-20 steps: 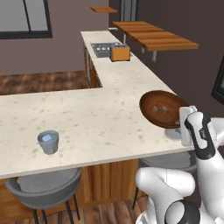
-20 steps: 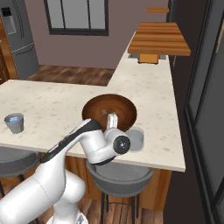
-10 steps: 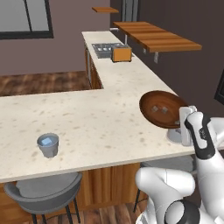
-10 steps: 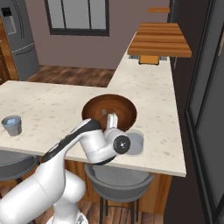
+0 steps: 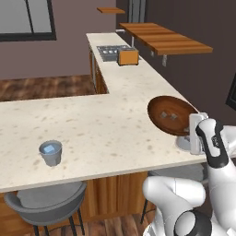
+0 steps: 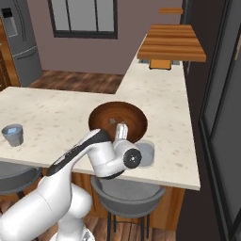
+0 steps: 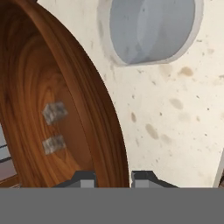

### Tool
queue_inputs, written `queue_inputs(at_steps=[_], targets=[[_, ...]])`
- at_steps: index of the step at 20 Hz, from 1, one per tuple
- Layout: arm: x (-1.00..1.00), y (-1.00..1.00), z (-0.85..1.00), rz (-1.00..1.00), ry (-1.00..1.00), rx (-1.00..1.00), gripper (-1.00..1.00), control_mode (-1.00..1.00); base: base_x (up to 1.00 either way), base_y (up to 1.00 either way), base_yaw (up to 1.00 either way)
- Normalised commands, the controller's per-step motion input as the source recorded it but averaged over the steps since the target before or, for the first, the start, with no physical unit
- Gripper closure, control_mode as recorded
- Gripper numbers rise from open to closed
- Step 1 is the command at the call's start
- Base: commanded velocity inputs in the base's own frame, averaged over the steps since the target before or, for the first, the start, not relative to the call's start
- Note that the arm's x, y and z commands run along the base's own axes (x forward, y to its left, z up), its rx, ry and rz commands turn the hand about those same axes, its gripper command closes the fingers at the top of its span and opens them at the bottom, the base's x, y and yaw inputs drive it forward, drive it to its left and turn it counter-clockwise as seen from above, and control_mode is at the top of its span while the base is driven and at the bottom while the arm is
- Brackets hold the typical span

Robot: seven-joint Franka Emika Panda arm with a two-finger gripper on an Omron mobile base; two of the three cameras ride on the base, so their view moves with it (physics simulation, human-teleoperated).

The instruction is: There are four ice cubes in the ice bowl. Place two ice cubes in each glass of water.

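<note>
While gripper (image 7: 113, 177) hangs open over ice bowl (image 7: 103, 118) rim, bowl near counter's (image 5: 106, 129) front right corner holds two ice cubes (image 7: 54, 112) — near glass (image 7: 151, 28) beside bowl; far glass (image 5: 50, 152) at front left edge.

A reddish-brown wood grain is shown on the bowl (image 7: 65, 109), pale grey-blue on the glasses (image 5: 50, 152), and speckled cream on the tabletop (image 5: 92, 124).
</note>
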Motion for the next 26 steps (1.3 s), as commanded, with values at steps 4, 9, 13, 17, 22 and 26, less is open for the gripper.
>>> queue_inputs(at_steps=[4, 9, 13, 17, 22, 26], targets=[[0.0, 0.0, 0.0, 0.0, 0.02, 0.18, 1.0, -1.0, 0.0, 0.0, 0.0], [0.06, 0.2, 0.0, 0.0, 0.03, 0.22, 1.0, -1.0, 0.0, 0.0, 0.0], [0.2, 0.73, -0.1, 0.0, 0.09, 0.08, 1.0, -1.0, 0.0, 0.0, 0.0], [0.29, 0.29, -0.09, 0.0, 0.16, 0.07, 1.0, -1.0, 0.0, 0.0, 0.0], [-0.05, 0.0, -0.19, -0.09, 0.03, 0.32, 1.0, -1.0, 0.0, 0.0, 0.0], [0.0, 0.0, -0.05, -0.1, 0.0, 0.34, 1.0, -1.0, 0.0, 0.0, 0.0]])
